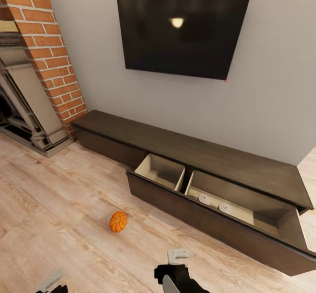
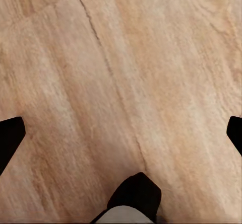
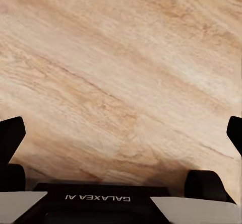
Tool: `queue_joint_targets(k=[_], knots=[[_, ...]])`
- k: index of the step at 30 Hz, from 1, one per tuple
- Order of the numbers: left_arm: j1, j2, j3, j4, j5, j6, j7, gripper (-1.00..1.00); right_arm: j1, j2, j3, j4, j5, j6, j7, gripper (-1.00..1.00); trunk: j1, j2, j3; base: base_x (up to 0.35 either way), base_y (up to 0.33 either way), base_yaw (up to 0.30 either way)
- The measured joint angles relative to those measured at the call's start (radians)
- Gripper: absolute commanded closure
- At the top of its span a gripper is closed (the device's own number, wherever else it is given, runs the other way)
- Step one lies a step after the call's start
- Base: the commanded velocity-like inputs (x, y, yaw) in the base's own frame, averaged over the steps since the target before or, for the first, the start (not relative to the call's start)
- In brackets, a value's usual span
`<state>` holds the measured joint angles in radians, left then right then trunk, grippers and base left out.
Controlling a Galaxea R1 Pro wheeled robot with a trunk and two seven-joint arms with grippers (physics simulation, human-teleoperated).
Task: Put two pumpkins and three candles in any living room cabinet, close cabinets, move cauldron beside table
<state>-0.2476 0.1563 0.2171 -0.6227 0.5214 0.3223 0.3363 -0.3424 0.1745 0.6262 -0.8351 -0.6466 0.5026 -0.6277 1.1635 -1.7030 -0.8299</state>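
Note:
One orange pumpkin (image 1: pixel 118 221) lies on the wood floor, in front of the long dark-brown cabinet (image 1: pixel 210 152). A wide cabinet drawer (image 1: pixel 210 216) is pulled out and shows two pale compartments. Two candles (image 1: pixel 204 198) (image 1: pixel 224 207) lie in the right compartment; the left compartment (image 1: pixel 160 170) holds nothing. My right gripper (image 3: pixel 121 133) hangs open over bare floor, low and right of the pumpkin. My left gripper (image 2: pixel 121 133) is open too, above bare floorboards at the near left. The cauldron and the table are out of view.
A black TV (image 1: pixel 180 25) hangs on the wall above the cabinet. A brick fireplace (image 1: pixel 39 64) with a stone hearth stands at the left. The pulled-out drawer front juts into the floor space on the right.

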Motion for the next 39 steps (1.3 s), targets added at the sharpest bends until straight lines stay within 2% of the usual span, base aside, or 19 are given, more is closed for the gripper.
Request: queue_joint_targets(k=[1,6,10,14,29,34,39], knots=[[0.000,-0.001,-0.002,0.019,-0.002,-0.013,0.000,-1.00,0.000,0.000,0.031,0.007,-0.001,-0.016,0.000,-1.00,-0.004,0.007,0.002,0.000,0.000,0.267],[0.001,0.000,-0.004,0.043,-0.001,-0.046,0.001,-1.00,0.000,0.000,0.067,0.040,-0.001,-0.034,0.002,-1.00,-0.023,0.042,0.014,0.000,0.000,0.267],[0.001,0.000,-0.004,0.051,0.001,-0.088,0.001,-1.00,0.000,0.000,0.068,0.091,0.000,-0.051,0.006,-1.00,-0.038,0.070,0.024,0.000,0.000,0.267],[0.001,0.000,0.002,0.095,-0.001,-0.119,0.001,-1.00,0.000,0.000,0.069,0.116,0.001,-0.066,0.006,-1.00,-0.054,0.098,0.033,0.000,0.000,0.267],[0.001,0.002,0.005,0.124,0.003,-0.129,0.000,-1.00,0.000,0.000,0.071,0.125,0.001,-0.074,0.008,-1.00,-0.111,0.203,0.068,0.000,0.000,0.267],[0.001,0.002,0.005,0.124,0.003,-0.129,-0.010,-1.00,0.000,0.000,0.072,0.125,0.001,-0.074,0.008,-1.00,-0.111,0.203,0.064,0.000,0.000,0.267],[0.001,0.003,0.005,0.124,-0.002,-0.127,-0.085,-1.00,0.000,0.000,0.072,0.125,0.001,-0.079,0.008,-1.00,-0.111,0.203,0.060,0.000,0.000,0.267]])
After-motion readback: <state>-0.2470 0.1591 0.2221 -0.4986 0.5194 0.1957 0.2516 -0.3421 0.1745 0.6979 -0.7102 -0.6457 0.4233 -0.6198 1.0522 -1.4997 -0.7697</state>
